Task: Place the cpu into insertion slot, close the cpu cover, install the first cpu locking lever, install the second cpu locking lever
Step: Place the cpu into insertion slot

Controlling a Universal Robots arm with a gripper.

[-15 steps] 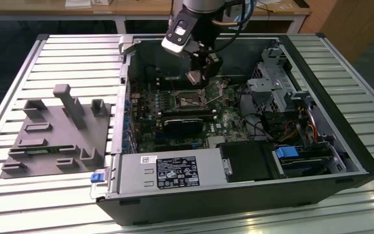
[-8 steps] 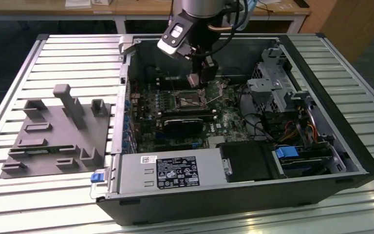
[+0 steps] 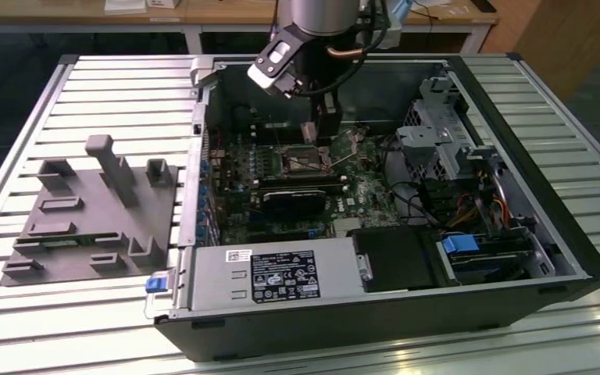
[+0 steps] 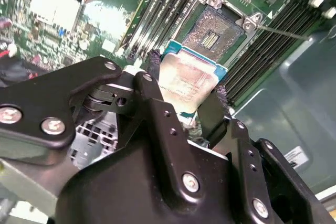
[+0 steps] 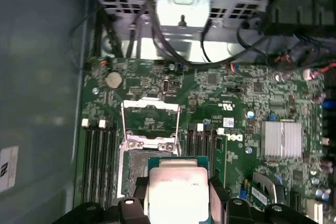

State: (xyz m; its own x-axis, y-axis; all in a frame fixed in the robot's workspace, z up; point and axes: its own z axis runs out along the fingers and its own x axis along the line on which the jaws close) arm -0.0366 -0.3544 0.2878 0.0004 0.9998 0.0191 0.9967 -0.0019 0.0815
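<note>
Silvery cpu [image 4: 186, 80], green motherboard [image 5: 220, 93]

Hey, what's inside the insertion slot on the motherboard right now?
Only its bare contact field: the insertion slot holds no chip. The cpu, gripped by the tool, hangs near it, hiding part of it in the first wrist view.

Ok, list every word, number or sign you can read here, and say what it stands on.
Motherboard: "DELL".
Power supply label: dense print and symbols, too small to read.
Markings on the cpu, held in the gripper: faint and blurred.
Case wall sticker: too small to read.
Motherboard sticker: too small to read.
</note>
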